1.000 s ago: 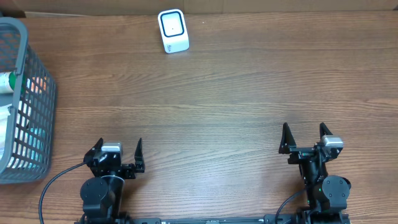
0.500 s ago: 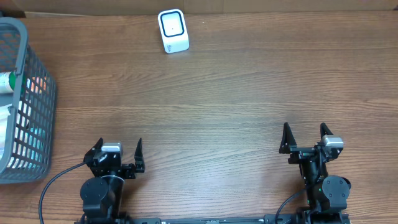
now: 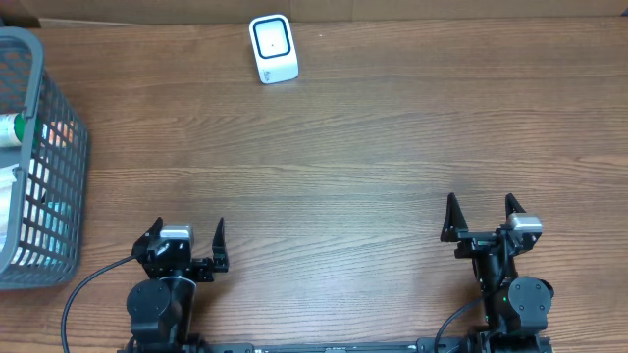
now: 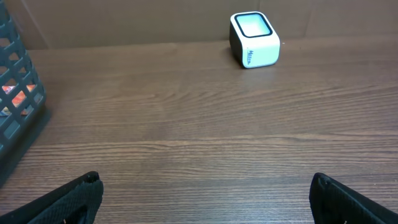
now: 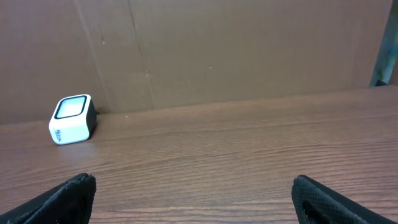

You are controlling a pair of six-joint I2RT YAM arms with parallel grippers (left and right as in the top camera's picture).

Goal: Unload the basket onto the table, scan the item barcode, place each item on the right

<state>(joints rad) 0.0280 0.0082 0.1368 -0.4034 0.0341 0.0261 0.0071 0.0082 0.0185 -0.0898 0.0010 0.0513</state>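
- L gripper (image 3: 186, 227) is hovering at approx 7 o'clock above the near edge of the table (image 3: 373, 147), pointing twd 12; its fingers (image 4: 68, 200) are standing spread wide w/ nothing between them, holding nothing
- R gripper (image 3: 480, 204) is hovering at approx 5 o'clock, also pointing twd 12; its fingers (image 5: 62, 198) are gaping wide, gripping nothing, only bare wood showing in the gap
- Both arms are held up above the near edge, well apart from each other
- Grey mesh basket (image 3: 67, 167) is standing at 9 o'clock on the L edge, partly cut off by the frame, well apart from the L gripper
- Items (image 3: 12, 127) are lying inside the basket: a white/green piece near the top, w/ orange and teal bits showing thru the mesh; can't tell what each one is, no barcode readable
- White scanner (image 3: 273, 48) w/ dark-rimmed window is sitting at approx 11 o'clock near the far edge, window tilting up, far from both grippers and from the basket
- Brown cardboard wall (image 5: 249, 50) is running along the back at 12 o'clock, just behind the scanner
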